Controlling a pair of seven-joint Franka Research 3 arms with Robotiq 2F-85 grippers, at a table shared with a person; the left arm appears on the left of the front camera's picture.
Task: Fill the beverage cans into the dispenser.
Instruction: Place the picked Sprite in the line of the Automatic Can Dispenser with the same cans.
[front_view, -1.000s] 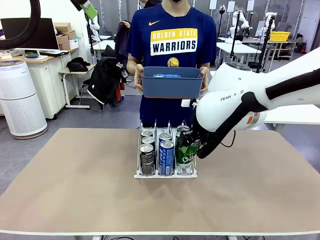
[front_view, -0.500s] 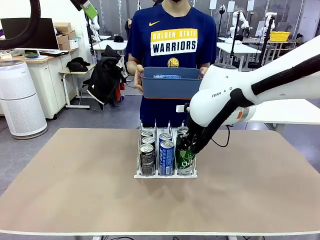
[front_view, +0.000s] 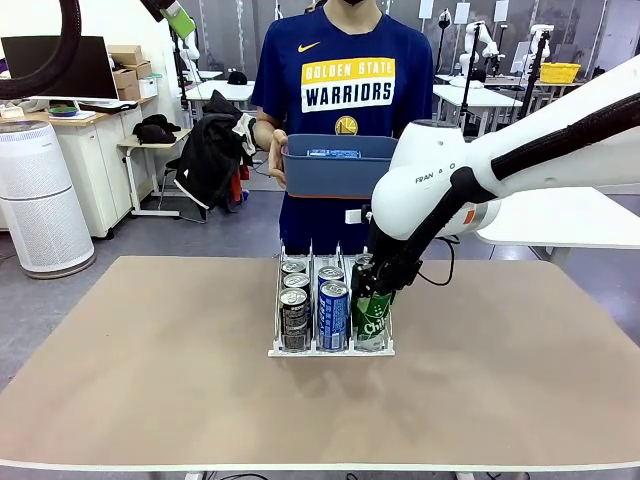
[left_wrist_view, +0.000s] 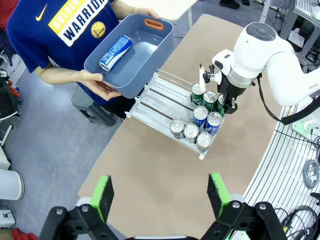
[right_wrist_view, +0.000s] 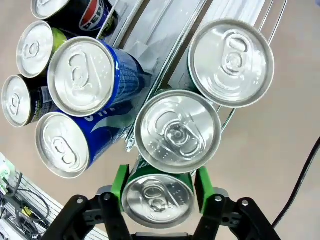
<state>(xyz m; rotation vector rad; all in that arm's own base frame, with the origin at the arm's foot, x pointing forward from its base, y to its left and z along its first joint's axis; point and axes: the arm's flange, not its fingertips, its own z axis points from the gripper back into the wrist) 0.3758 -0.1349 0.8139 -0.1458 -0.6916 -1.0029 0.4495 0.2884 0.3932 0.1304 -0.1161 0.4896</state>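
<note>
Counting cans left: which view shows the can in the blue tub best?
Left wrist view: looks down into the tub, blue can lying in full sight. Front view catches a sliver above the rim. Right wrist view faces the dispenser.

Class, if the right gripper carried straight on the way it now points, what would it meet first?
Probably the green can standing between the fingers of the right gripper, though the exact depth is unclear.

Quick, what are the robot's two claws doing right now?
Left gripper: open, holding nothing.
Right gripper: jaws either side of a green can; gripping or not, cannot tell.
</note>
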